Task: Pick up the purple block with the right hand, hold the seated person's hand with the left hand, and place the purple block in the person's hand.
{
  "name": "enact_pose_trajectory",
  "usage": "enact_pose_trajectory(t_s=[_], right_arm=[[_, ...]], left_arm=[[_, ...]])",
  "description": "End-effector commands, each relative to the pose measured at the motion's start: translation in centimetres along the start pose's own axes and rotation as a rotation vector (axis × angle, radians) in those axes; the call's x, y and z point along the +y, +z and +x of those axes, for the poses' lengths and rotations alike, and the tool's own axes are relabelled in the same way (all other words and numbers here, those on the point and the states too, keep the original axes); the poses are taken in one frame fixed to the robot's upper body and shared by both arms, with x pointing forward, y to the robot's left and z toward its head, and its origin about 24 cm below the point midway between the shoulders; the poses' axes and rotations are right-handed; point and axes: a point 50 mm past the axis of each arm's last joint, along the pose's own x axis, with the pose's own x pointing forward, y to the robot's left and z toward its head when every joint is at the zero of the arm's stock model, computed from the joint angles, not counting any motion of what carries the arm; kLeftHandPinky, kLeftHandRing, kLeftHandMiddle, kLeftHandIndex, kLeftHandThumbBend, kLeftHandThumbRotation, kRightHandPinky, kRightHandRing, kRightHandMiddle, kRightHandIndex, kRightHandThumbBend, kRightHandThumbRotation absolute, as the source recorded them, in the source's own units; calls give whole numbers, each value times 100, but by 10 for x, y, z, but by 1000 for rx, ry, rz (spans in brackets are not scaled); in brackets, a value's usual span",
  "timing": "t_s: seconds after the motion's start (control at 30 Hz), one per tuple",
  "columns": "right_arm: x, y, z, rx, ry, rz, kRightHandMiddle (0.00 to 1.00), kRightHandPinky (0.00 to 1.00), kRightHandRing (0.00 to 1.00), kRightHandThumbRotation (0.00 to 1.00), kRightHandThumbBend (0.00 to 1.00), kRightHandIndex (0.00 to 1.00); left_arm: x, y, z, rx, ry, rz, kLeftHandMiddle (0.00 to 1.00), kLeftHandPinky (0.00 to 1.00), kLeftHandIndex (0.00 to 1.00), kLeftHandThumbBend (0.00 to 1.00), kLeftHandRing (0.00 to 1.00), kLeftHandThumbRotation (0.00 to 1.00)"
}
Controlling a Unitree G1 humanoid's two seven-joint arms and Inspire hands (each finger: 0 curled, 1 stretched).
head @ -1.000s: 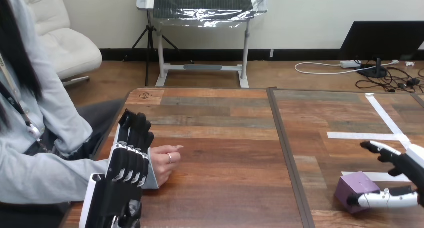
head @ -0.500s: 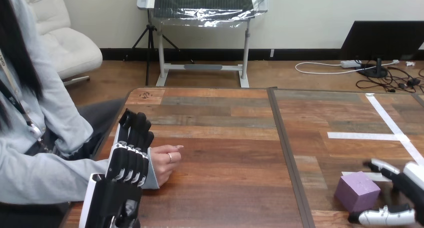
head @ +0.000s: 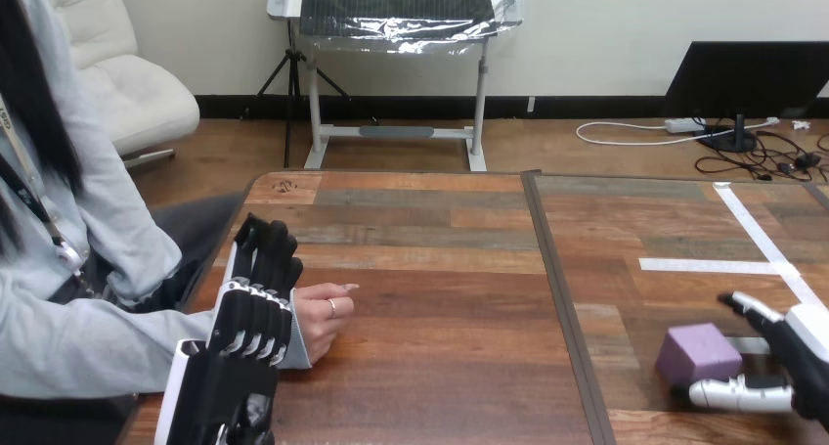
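Observation:
The purple block [head: 696, 353] sits on the table [head: 440, 298] at the near right. My right hand [head: 797, 352] is open beside it on its right. The thumb [head: 733, 394] lies along the block's near side and a straight finger [head: 751, 306] reaches past its far right corner, clear of it. The person's hand [head: 323, 316] rests loosely curled on the table at the left. My left hand [head: 252, 313] is open, fingers straight and pointing away from me, and stands over the person's wrist. I cannot tell whether it touches the wrist.
White tape lines [head: 714, 265] cross the right part of the table, one passing behind the block. A dark seam [head: 559, 308] splits the tabletop. The person's arm and sleeve [head: 98, 342] lie along the left table edge.
My right hand dropped towards me, then came back to the block; its thumb now lies lower along the near side. The block has shifted slightly away. My left hand and the person's hand have not moved.

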Motion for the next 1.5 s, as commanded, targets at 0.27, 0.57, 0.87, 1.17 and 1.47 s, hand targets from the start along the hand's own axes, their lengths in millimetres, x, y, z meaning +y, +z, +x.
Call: enact_pose_trajectory(t_s=[0.27,0.57,0.87,1.17,1.47], right_arm=[[18,8,20,54,-7,51,94,86,94,56,100,95],[23,13,28,71,-30,87,94,85,94,58,100,96],[24,19,35,102,-40,124,94,85,94,57,100,96],[23,26,40,98,-53,146,93,83,93,54,100,96],[21,33,45,85,-60,128,92,82,92,53,100,95]], left_arm=[[-3,6,11,-81,4,2,100,100,99,100,100,74],[-2,7,10,-80,5,13,100,100,99,100,100,73],[-2,7,9,-86,12,25,100,100,99,100,100,73],[-2,8,7,-89,14,39,99,100,99,99,100,72],[-2,8,7,-89,18,41,99,100,99,100,100,71]])
